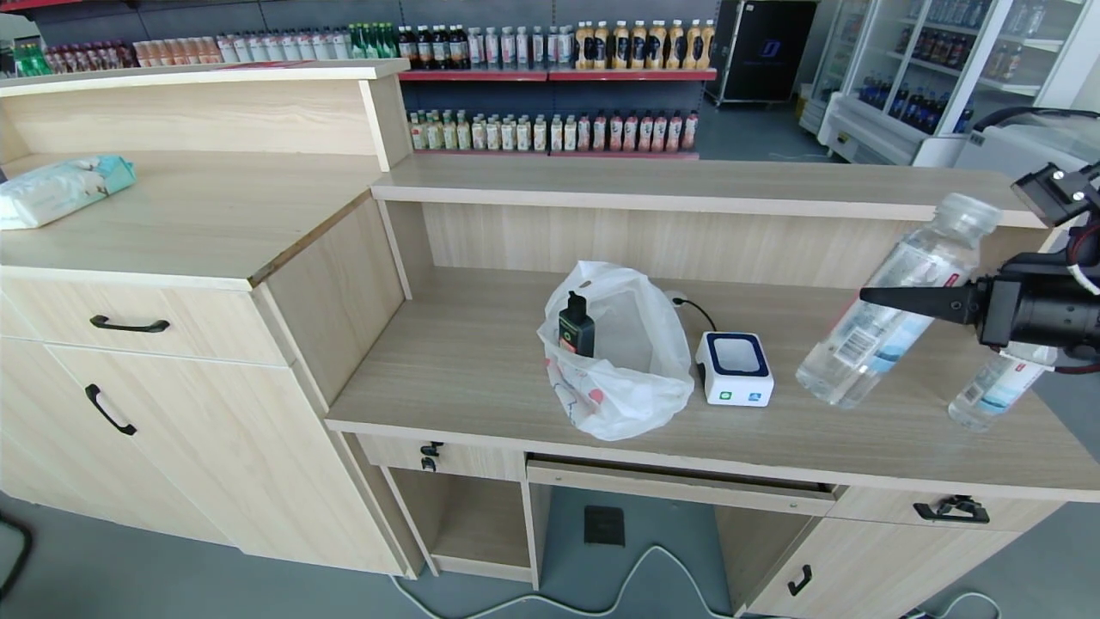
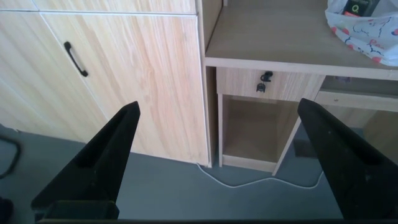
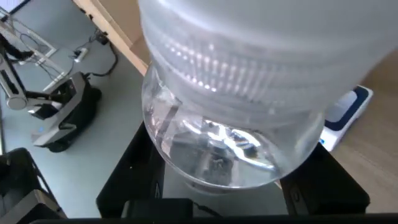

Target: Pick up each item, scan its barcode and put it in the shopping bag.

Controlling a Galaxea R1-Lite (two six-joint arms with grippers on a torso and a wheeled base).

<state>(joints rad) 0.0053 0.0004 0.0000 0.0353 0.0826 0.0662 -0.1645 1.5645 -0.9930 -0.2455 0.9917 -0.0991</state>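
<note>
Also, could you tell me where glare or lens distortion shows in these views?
Head view: the wide lens bows the edges of the counter; lighting is even. Right wrist view: bright glints streak the ribbed wall of the held water bottle. Left wrist view: no glare; the open left pincer shows as dark silhouettes.

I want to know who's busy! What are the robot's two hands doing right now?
Left gripper: open, holding nothing.
Right gripper: closed on a water bottle.
</note>
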